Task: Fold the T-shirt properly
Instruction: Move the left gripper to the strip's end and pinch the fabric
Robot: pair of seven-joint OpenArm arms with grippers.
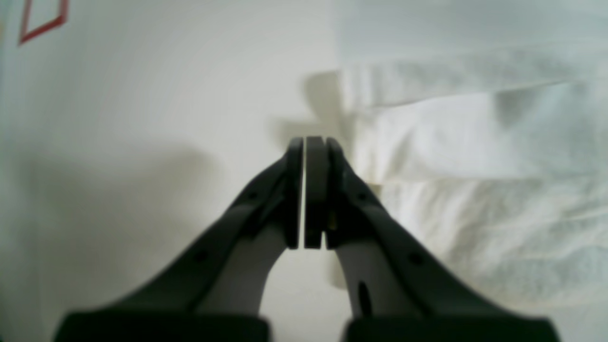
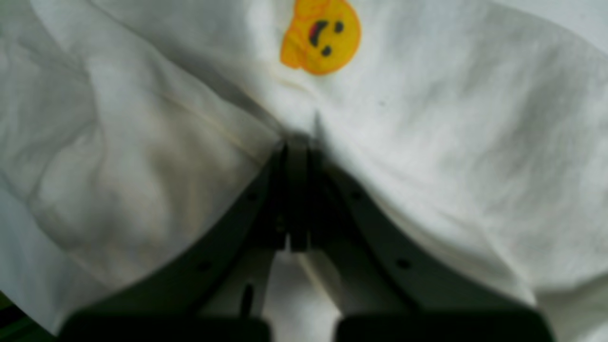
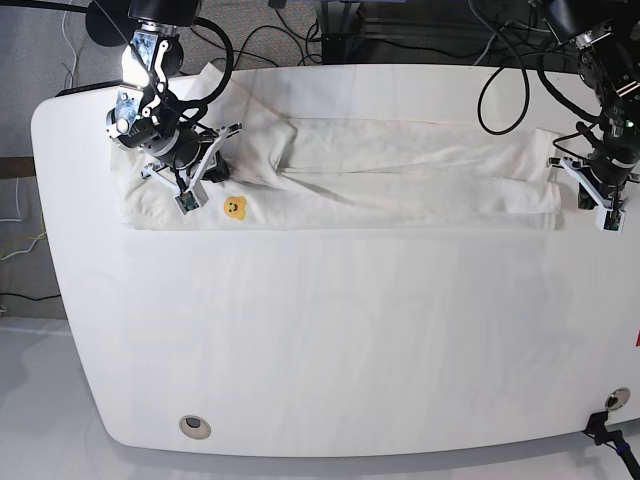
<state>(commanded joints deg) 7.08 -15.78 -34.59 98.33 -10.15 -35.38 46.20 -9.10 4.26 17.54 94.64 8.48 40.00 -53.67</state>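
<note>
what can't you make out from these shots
- Right hand: right wrist view, tips buried in the shirt; whether cloth is pinched is hidden.
- Shirt's front print: base view, folded under; only a yellow face shows.
- Left hand: blurred; closed beside the shirt's edge, contact unclear.

The T-shirt point(image 3: 400, 170) is white, and its folded layers show only plain white cloth, with pale grey shadows in the creases. Near its left end there is 1 small print point(image 3: 234, 206): a yellow smiling face with black eyes and a red mouth. The table point(image 3: 330, 330) is white too, a little warmer in tone than the cloth. Both grippers have black fingers point(image 1: 294, 190) on mostly black bodies. On the table, far from the shirt, lies a thin red outline point(image 1: 42, 21).
</note>
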